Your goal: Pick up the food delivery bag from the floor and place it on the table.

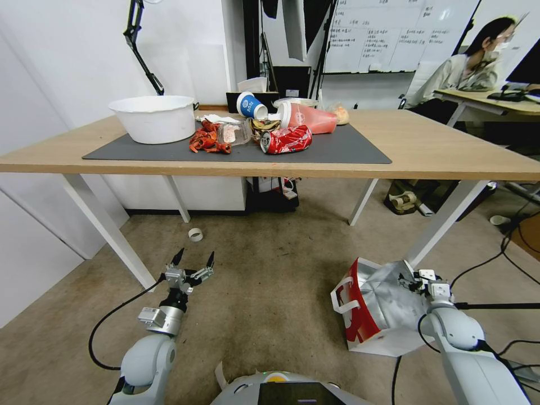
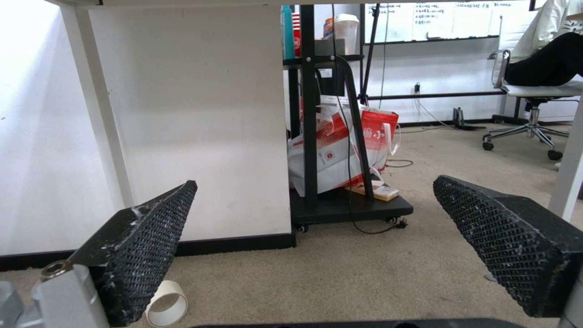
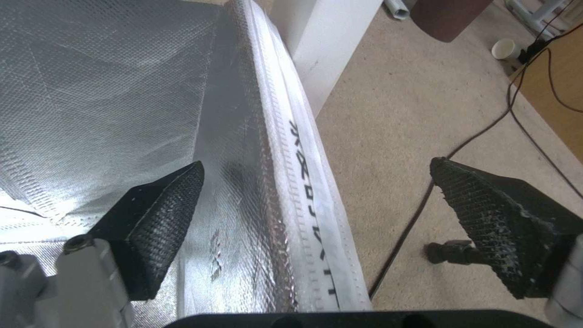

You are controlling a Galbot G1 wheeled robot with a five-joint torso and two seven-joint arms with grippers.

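Bowl (image 1: 153, 117), can (image 1: 286, 139), cup (image 1: 251, 105).

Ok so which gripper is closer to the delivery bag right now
Right. The right gripper is open astride the delivery bag's rim, one finger over the foil lining, the other outside. The left gripper hangs open over the bare floor, well off to the bag's side.

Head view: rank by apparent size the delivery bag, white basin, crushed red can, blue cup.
1. food delivery bag, though it sits nearest the camera
2. white basin
3. crushed red can
4. blue cup, close to the can and farther back, so unsure
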